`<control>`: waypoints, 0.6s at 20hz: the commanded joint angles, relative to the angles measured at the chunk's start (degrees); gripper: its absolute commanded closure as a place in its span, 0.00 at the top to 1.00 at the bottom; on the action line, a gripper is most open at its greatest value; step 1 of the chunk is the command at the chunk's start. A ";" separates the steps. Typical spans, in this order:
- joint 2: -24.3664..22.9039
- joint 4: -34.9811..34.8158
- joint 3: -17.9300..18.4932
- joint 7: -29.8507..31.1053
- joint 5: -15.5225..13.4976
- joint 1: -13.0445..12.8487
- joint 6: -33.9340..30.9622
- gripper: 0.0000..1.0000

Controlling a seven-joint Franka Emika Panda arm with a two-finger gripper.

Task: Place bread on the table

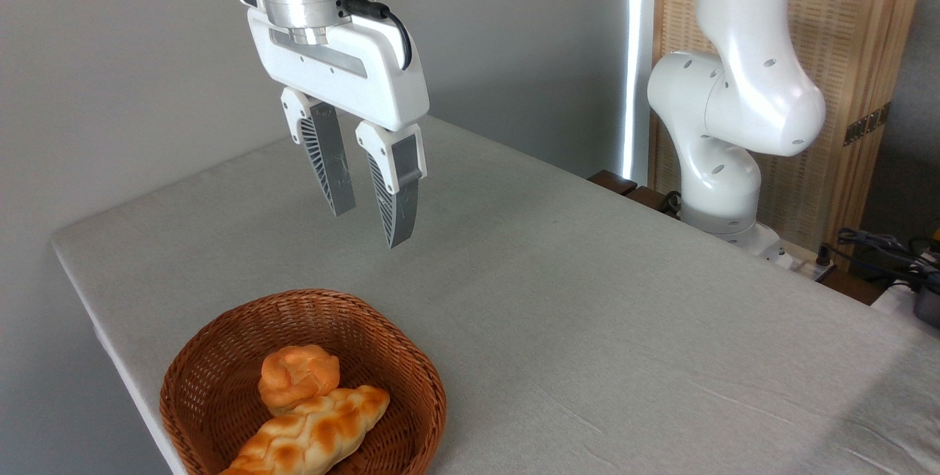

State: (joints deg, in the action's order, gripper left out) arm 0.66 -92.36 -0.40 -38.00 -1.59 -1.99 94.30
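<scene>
A brown wicker basket [302,379] sits on the near left part of the table [587,299], close to its left edge, and everything else is placed from it here. Inside the basket lies the bread [299,376], a small round golden-orange bun with a knotted top, resting toward the middle of the basket floor. Touching its front side is a longer braided loaf [312,432], which runs diagonally from the basket's centre toward its near rim.

Above the basket's far rim and well clear of it hangs the gripper [367,222], its two grey ribbed fingers [328,159] pointing downward and tilted slightly to the right. The fingers stand fully apart with nothing between them; it holds nothing.

Far to the right of the basket, beyond the table's far edge, stands the white base and lower joints of the arm [734,108], in front of a wooden slatted panel [852,42]. No brand mark, label or readable writing shows on the gripper, the arm, the basket or the table.
</scene>
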 commanded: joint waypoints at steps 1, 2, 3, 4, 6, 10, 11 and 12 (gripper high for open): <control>-0.40 0.07 0.93 -1.02 -0.34 -0.30 0.45 1.00; -0.40 0.07 0.93 -1.02 -0.34 -0.30 0.54 1.00; -0.31 0.07 0.93 -1.11 -0.34 -0.30 0.62 1.00; -0.31 0.07 0.93 -1.11 -0.43 -0.30 0.62 1.00; -0.31 0.07 0.93 -1.02 -0.34 -0.30 0.62 1.00; -0.04 -0.45 0.93 -1.02 -0.43 -0.30 6.32 1.00; 0.13 -1.15 0.93 -1.02 -0.34 -0.30 9.12 1.00; 0.22 -2.29 0.67 -1.02 -0.25 -0.30 12.19 1.00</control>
State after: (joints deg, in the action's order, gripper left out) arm 0.80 -92.45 -0.23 -38.00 -1.59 -1.95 99.52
